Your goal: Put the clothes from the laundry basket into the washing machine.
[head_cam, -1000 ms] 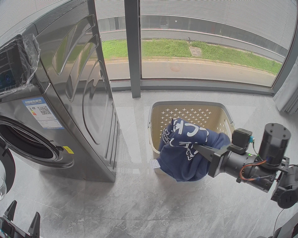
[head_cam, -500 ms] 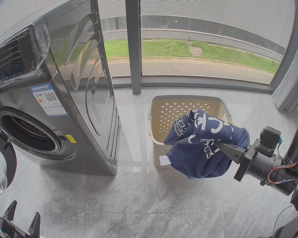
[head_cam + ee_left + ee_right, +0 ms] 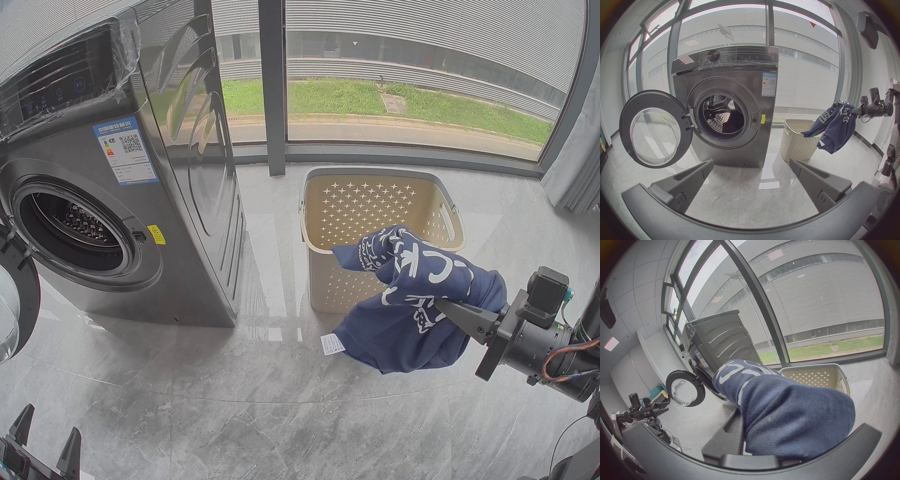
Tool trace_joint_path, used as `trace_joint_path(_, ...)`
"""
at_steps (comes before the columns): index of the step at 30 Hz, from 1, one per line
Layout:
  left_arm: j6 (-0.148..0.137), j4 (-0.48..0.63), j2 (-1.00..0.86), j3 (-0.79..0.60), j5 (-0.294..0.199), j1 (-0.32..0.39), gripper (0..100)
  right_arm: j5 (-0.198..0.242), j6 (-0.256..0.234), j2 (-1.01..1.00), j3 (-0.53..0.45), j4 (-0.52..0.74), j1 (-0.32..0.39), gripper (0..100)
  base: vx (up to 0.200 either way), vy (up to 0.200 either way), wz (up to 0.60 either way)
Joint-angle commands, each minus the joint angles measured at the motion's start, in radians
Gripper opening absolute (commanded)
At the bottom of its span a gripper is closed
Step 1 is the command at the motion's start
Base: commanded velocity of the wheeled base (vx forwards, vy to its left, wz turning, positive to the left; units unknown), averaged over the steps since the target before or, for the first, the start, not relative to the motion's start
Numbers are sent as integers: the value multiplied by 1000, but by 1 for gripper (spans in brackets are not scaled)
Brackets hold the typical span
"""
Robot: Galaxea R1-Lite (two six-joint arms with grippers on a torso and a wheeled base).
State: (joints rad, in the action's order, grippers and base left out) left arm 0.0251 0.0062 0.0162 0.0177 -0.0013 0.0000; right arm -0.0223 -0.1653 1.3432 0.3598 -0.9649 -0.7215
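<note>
A navy garment (image 3: 412, 306) with white print hangs from my right gripper (image 3: 445, 307), which is shut on it. It dangles over the floor by the near right corner of the cream laundry basket (image 3: 319, 281). The grey washing machine (image 3: 175, 156) stands on the left, its round door (image 3: 654, 128) swung open. Something dark lies inside the drum (image 3: 731, 123). In the left wrist view the garment (image 3: 837, 128) hangs right of the basket (image 3: 798, 140). My left gripper (image 3: 51, 422) is low at the near left, open and holding nothing. In the right wrist view the garment (image 3: 787, 408) hides the fingertips.
A window wall with a dark post (image 3: 273, 87) runs behind the basket. A grey curtain (image 3: 572, 169) hangs at the far right. Smooth marble floor (image 3: 250, 387) lies between the machine, the basket and me.
The head view has shifted, so the machine's front faces me more. My right gripper has carried the garment off the basket's rim, out over the floor toward me.
</note>
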Motion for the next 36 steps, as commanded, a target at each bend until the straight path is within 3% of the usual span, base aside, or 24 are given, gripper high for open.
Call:
trace_joint_path(1, 3, 0, -12, -15, 0, 0, 100, 2, 0, -10, -4, -2, 4, 0, 0, 0, 0)
trace_joint_path(36, 3, 1, -12, -15, 0, 0, 100, 15, 1, -10, 2, -15, -12, 0, 0, 200, 0)
